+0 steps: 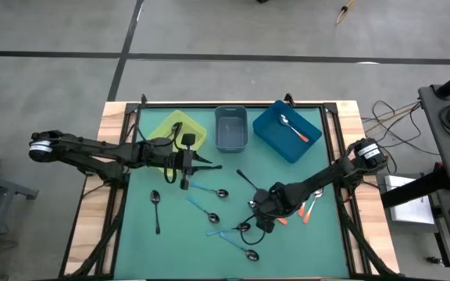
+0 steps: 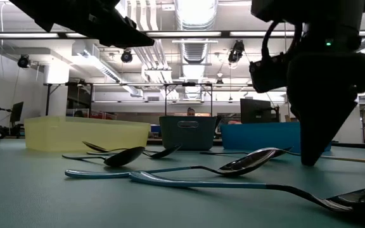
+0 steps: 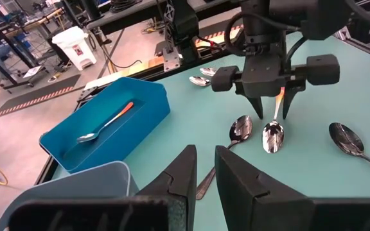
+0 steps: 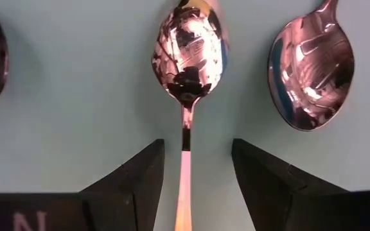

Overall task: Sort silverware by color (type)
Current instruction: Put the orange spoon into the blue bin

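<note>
The table (image 1: pixel 147 242) has a teal-green top framed in pale wood. At its far edge stand a translucent yellow bin (image 1: pixel 180 129), a grey-blue bin (image 1: pixel 230 128) and a bright blue bin (image 1: pixel 276 137) holding an orange-red-handled spoon (image 1: pixel 296 129) with a shiny silver bowl. On the mat lie black-handled spoons (image 1: pixel 155 209), light-blue-handled spoons (image 1: pixel 207 191) and orange-red-handled spoons (image 1: pixel 309 209), all with mirror-bright metal bowls. Both arms and their grippers, left gripper (image 1: pixel 215 166) and right gripper (image 1: pixel 255 209), are black.

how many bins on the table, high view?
3, in a row along the far edge: yellow bin on the left, grey-blue bin in the middle, blue bin on the right. None seem hidden.
</note>
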